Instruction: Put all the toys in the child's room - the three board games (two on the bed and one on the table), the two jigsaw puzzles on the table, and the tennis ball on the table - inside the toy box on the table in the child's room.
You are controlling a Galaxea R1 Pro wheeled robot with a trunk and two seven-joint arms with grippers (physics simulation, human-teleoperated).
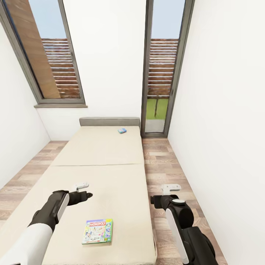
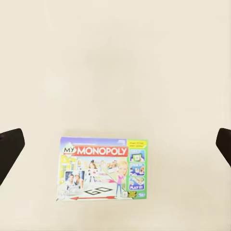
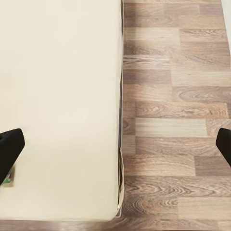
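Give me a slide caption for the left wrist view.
Left pincer open above the My Monopoly board game lying flat on the beige bed.

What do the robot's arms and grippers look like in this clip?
Both arms combine white shells with black joint sections. The left gripper and right gripper have pale grey-white bodies; in the wrist views their fingertips look plain black. No cables or markings visible.

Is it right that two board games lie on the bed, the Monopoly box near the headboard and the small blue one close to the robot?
No, they are swapped. The head view shows the Monopoly box close to the robot and the blue game near the headboard of the bed.
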